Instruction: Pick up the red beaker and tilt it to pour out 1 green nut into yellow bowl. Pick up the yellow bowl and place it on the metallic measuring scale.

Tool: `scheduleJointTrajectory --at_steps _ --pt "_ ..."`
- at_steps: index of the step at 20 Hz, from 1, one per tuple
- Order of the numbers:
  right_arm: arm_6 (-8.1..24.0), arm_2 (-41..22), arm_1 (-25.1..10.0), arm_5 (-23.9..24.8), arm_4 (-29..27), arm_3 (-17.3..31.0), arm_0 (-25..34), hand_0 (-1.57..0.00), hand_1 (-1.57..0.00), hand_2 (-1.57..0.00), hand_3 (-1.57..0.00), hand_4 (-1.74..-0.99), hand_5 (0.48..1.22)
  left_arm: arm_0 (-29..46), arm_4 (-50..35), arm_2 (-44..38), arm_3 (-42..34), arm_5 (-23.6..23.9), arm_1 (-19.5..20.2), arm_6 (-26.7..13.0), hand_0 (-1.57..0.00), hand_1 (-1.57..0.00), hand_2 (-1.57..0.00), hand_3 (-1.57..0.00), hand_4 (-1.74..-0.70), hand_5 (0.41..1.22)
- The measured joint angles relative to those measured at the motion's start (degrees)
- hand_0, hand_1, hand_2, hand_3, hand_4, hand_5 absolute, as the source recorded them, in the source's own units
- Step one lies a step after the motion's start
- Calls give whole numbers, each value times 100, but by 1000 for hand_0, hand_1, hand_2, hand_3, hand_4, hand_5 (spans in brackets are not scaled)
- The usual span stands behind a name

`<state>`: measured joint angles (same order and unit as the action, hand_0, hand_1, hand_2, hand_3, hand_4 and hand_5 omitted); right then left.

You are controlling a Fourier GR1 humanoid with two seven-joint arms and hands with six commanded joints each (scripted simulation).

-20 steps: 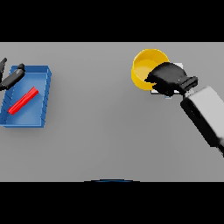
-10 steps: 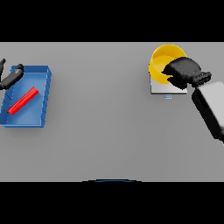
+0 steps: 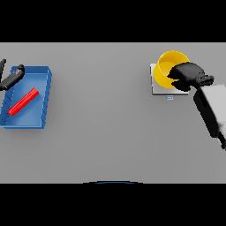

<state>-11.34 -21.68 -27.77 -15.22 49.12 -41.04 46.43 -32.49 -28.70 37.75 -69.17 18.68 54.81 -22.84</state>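
Carried rightward since a second ago, the yellow bowl (image 3: 170, 67) is now sitting over the metallic measuring scale (image 3: 159, 86), the right robot hand (image 3: 187, 76) gripping its rim; the left robot hand (image 3: 11, 78) is idling by the blue tray (image 3: 42, 106).

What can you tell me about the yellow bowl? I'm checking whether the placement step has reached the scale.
The yellow bowl is round, plain bright yellow and smooth, with an open mouth facing up; no contents are visible in it. It sits over the metallic measuring scale, covering most of the pale square plate, at the table's far right. The right hand covers its right side, dark fingers curled over the rim. Whether the bowl rests fully on the plate or is held just above it cannot be told.
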Motion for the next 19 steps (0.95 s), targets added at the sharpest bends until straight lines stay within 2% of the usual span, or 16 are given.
scheduleJointTrajectory --at_steps 1,2,3,4,6,8,10,14,19 --pt "-85 -6 -7 -33 10 20 -19 -1402 -1571 -1375 -1427 -1741 1221 40 -2 13 -21 3 17 -16 1 1 1 1 -728 713" --pt "-5 9 26 -31 24 16 -21 -1397 -1571 -1385 -1363 -1741 1221 47 25 40 -13 25 -21 -2 1 1 1 1 -727 715" --pt "-77 15 11 -60 35 42 -5 -1332 -1459 -1423 -1198 -1741 1221 32 31 42 -61 40 3 -26 1 1 1 1 -729 717" --pt "-21 48 33 -128 7 1 -17 -1128 -1322 -1330 -1057 -1701 1221 -21 14 36 -29 26 -11 -112 1 1 1 1 -730 720" --pt "-184 129 -14 -178 -76 -10 -67 -721 -980 -1042 -833 -1619 1072 18 -10 -2 -53 21 25 -28 1 1 1 1 -733 728" --pt "-51 171 -22 -337 -111 26 19 -461 -703 -799 -669 -1563 971 -17 15 28 23 7 -69 8 1 1 1 1 -729 723" --pt "-30 122 -37 -394 -74 35 -10 -295 -475 -601 -565 -1517 902 -18 -4 21 53 -21 -80 4 1 1 1 1 -725 712" --pt "-244 -13 -52 -322 48 79 20 -120 -194 -311 -411 -1456 827 5 -3 6 92 -36 -69 58 1 1 1 1 -722 700" --pt "-62 0 -37 -477 22 88 -20 -39 -63 -103 -272 -1410 759 -21 -8 5 84 -67 -58 39 1 1 1 1 -720 693"
